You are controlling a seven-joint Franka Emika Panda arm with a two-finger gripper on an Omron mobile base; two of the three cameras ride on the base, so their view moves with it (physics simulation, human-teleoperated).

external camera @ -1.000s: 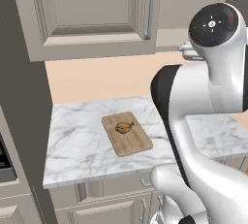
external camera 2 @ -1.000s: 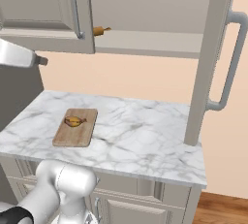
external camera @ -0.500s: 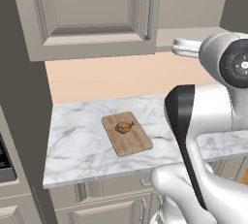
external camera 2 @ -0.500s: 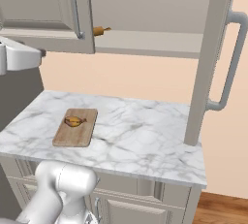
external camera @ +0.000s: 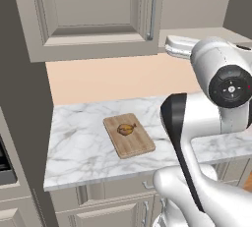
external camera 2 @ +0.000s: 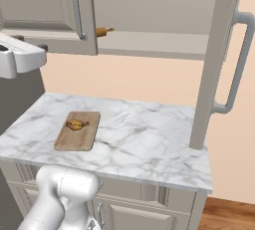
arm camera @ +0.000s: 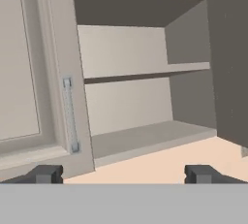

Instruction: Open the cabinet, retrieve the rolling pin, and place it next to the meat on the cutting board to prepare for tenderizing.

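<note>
The cabinet (external camera 2: 149, 15) hangs above the counter with its right door (external camera 2: 219, 59) swung open and its left door (external camera 2: 45, 15) closed. On the lower shelf lies the brown rolling pin (external camera 2: 103, 31), one end peeking out past the left door's edge. Below it, the cutting board (external camera 2: 77, 130) rests on the marble counter (external camera 2: 144, 139) with the meat (external camera 2: 75, 124) on its far half. The same cutting board (external camera: 129, 135) and meat (external camera: 127, 129) appear from the left. My gripper (arm camera: 123, 174) is open and empty, facing the cabinet's bare shelves (arm camera: 145, 72) beside the left door's handle (arm camera: 70, 116).
The open door's long handle (external camera 2: 239, 64) juts out over the counter's right end. A tall dark-grey unit (external camera: 19, 103) bounds the counter on the left. My white arm (external camera: 206, 118) fills the right of the left base view.
The arm's upper joints have turned and sunk lower in the left base view. The gripper has stayed open. Board, meat and rolling pin have not moved.
</note>
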